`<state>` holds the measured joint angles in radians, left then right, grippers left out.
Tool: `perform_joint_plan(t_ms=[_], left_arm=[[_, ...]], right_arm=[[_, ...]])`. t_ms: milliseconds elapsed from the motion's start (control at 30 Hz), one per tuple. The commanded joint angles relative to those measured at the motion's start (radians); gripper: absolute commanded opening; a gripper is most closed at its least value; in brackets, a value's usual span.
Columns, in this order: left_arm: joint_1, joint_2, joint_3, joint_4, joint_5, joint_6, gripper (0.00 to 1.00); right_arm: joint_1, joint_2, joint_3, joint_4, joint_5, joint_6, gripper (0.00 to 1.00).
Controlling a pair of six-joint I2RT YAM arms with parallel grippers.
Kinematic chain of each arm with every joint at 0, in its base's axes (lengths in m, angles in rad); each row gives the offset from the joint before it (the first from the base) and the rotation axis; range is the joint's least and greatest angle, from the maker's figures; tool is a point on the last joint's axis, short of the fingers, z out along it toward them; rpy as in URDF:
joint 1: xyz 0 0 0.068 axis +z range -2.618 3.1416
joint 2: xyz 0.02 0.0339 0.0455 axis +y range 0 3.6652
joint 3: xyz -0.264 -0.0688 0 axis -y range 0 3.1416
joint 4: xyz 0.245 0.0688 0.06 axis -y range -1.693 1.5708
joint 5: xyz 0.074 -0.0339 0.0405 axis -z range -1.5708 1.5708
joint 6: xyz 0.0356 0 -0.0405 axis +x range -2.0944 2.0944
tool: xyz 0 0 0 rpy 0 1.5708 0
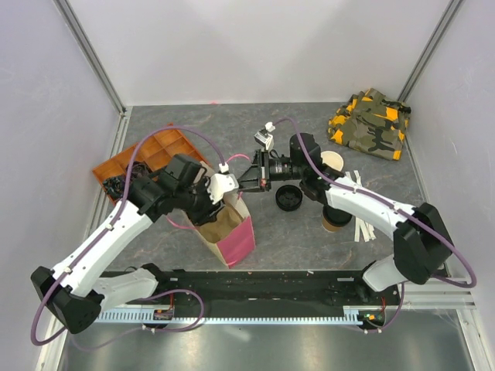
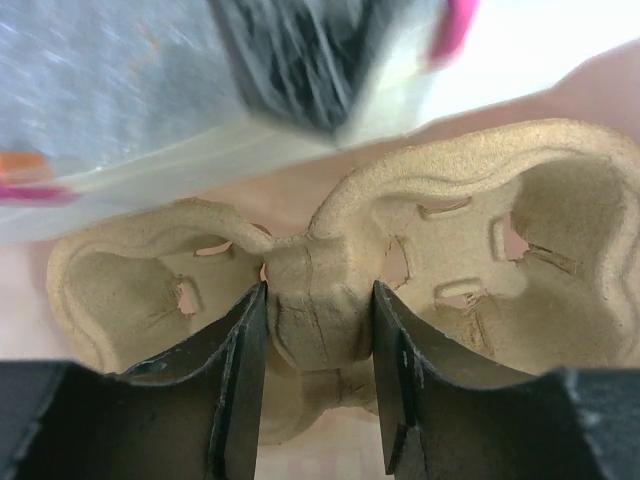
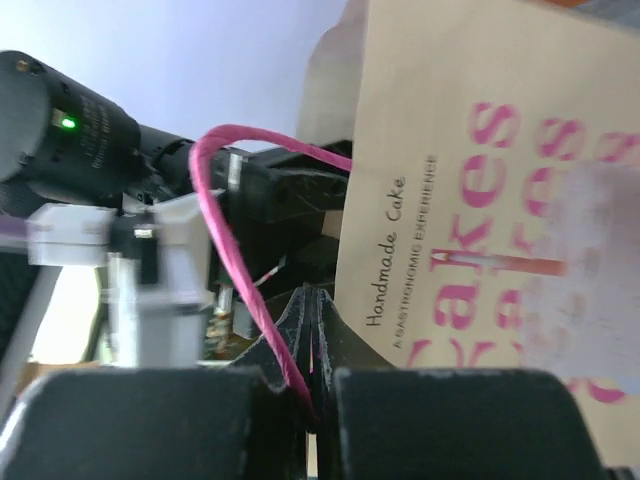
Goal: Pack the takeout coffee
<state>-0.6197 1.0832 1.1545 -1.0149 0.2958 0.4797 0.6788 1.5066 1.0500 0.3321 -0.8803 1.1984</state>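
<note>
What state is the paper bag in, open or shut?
Open. The right fingers, shut on the bag's pink handle, hold its mouth apart; left fingers grip the pulp cup carrier down inside it.

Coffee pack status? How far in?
Done: the paper bag stands open. In hand: the right gripper is shut on its pink handle. The left gripper clamps the pulp cup carrier by its centre ridge at the bag mouth. Left: the tan cup under the right forearm, the lidless cup and the black lid sit on the table, outside the bag.

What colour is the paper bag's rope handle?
The handle is bright pink, clearest in the right wrist view.
</note>
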Motion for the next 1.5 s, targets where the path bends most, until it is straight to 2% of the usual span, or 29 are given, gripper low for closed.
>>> perform_joint_plan(t_ms=[0,167,400,733,1067,1467], left_arm=[[-0.041,-0.038,-0.073,0.065,-0.023,-0.108,0.18],[-0.104,-0.04,-0.148,0.128,-0.095,-0.15,0.18],[-0.144,-0.017,-0.171,0.174,-0.165,-0.233,0.18],[-0.147,-0.031,-0.2,0.131,-0.156,-0.086,0.16],[-0.149,0.041,-0.18,0.101,-0.17,-0.084,0.08],[-0.149,0.127,-0.194,0.096,-0.19,-0.064,0.06]], right_arm=[[0.001,-0.107,-0.025,-0.136,0.084,-0.218,0.0],[-0.001,-0.157,-0.108,-0.143,0.129,-0.241,0.0],[-0.004,-0.164,-0.025,-0.284,0.15,-0.37,0.0],[-0.064,-0.172,0.033,-0.331,0.158,-0.436,0.0],[-0.065,-0.253,0.064,-0.446,0.366,-0.568,0.0],[-0.039,-0.282,0.051,-0.4,0.362,-0.582,0.0]])
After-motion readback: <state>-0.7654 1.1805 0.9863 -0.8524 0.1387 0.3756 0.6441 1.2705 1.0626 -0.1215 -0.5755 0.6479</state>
